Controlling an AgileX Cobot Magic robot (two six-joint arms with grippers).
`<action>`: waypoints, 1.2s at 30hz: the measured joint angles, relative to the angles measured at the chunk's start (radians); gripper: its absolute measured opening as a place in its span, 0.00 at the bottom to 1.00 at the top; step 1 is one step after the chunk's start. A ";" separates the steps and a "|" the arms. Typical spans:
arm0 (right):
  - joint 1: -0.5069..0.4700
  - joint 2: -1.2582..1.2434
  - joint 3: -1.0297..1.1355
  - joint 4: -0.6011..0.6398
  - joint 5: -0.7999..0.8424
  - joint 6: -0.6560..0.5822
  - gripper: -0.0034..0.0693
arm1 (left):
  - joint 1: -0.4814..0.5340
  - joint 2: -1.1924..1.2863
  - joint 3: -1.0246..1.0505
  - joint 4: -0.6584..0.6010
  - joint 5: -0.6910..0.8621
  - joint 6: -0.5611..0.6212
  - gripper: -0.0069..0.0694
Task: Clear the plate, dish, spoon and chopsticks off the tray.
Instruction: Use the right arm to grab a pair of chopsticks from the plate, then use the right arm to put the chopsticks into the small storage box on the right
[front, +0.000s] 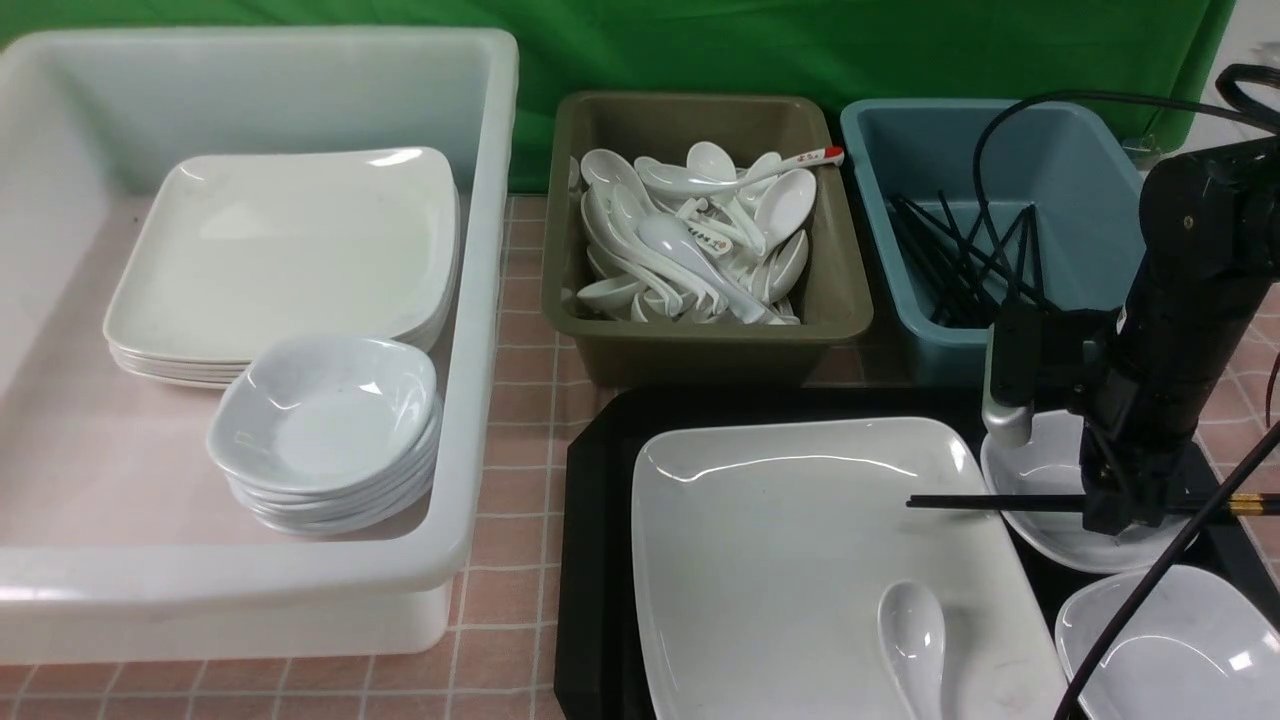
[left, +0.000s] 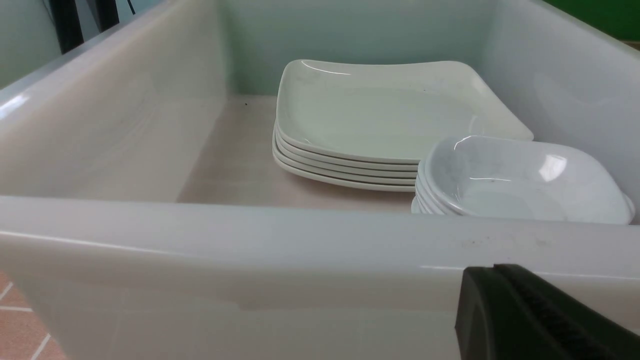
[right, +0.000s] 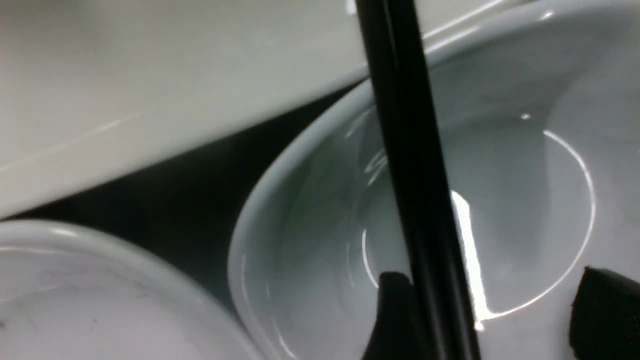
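The black tray (front: 595, 560) holds the large white square plate (front: 800, 560). The white spoon (front: 912, 625) lies on the plate's near right part. The black chopsticks (front: 990, 503) lie across the plate's right edge and a small white dish (front: 1040, 480). My right gripper (front: 1120, 515) is low over that dish. In the right wrist view it is open (right: 495, 280), and the chopsticks (right: 410, 165) run between the jaws, against one finger (right: 395, 300), above the dish (right: 525, 175). My left gripper (left: 495, 272) is out of the front view, with its fingers together outside the white tub.
A second small dish (front: 1190, 640) sits on the tray's near right corner. A white tub (front: 480, 300) on the left holds stacked plates (front: 290, 250) and bowls (front: 325, 420). An olive bin (front: 700, 345) holds spoons. A blue bin (front: 940, 340) holds chopsticks.
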 joint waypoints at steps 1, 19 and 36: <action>0.000 0.001 0.000 -0.001 -0.002 0.000 0.72 | 0.000 0.000 0.000 0.000 0.000 0.000 0.12; 0.002 -0.003 0.000 0.010 0.091 0.036 0.28 | 0.000 0.000 0.000 0.000 0.000 0.000 0.12; 0.134 -0.290 -0.013 0.173 0.155 0.186 0.28 | 0.000 0.000 0.000 0.000 0.000 0.000 0.12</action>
